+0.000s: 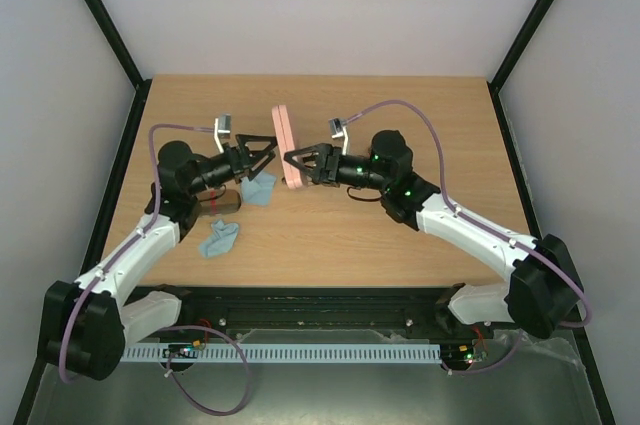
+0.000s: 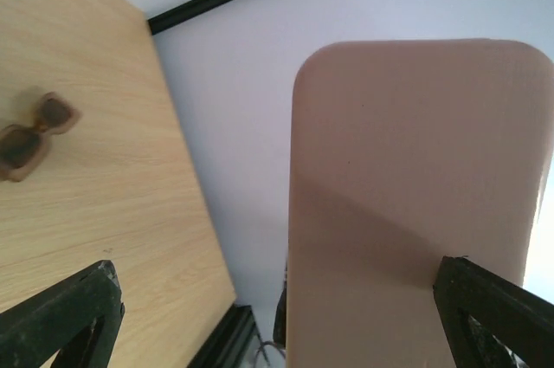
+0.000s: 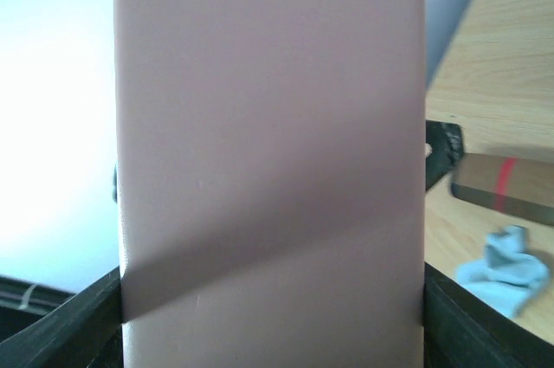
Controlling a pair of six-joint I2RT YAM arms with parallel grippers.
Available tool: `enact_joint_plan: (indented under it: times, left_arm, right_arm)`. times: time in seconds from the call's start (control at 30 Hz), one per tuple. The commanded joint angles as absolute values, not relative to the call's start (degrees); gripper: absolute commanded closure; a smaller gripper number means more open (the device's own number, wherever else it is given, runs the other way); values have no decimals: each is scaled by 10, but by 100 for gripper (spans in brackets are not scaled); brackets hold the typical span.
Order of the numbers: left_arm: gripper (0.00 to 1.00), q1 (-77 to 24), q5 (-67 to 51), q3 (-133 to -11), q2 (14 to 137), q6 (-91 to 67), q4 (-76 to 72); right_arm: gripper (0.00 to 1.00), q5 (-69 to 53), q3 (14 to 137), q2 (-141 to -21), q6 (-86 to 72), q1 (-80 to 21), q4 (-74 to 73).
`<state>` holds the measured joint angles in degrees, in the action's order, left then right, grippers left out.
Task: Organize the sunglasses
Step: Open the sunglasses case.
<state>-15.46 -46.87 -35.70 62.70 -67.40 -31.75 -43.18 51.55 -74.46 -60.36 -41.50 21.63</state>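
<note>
Now the right gripper [image 1: 300, 158] is clamping the flat pink case [image 1: 287, 140], the left gripper [image 1: 268, 150] is hanging with jaws wide apart beside it, and the thick reddish-brown plastic sunglasses [image 2: 35, 138] are lying on the pale wooden table [image 2: 104, 212], probably light, rigid, easily scratched, best taken by the bridge.

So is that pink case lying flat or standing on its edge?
On edge: from above the pink case shows only its narrow side, held by the right tool.

sunglasses [image 2: 33, 136] | thick reddish-brown frame, brown lenses | lying flat on wooden table [image 2: 112, 212] | nothing touching them
</note>
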Motion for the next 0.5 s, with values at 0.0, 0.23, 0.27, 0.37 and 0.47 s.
enact_joint_plan:
  times: [0.0, 0.23, 0.27, 0.37, 0.47]
  left_arm:
    - [1, -156, -525, -373, 604, -757, -438]
    - [0, -156, -507, -369, 571, -768, -455]
    - [0, -157, -499, -368, 564, -758, -442]
    - [0, -157, -490, -371, 559, -742, -427]
    - [0, -160, -496, -374, 569, -741, -426]
  right_arm:
    - [34, -513, 540, -753, -675, -423, 348]
    - [35, -493, 539, -745, -670, -429, 328]
    - [35, -485, 539, -745, -667, -429, 318]
    - [36, -481, 539, -748, -658, -430, 306]
    - [35, -501, 546, -754, -649, -436, 307]
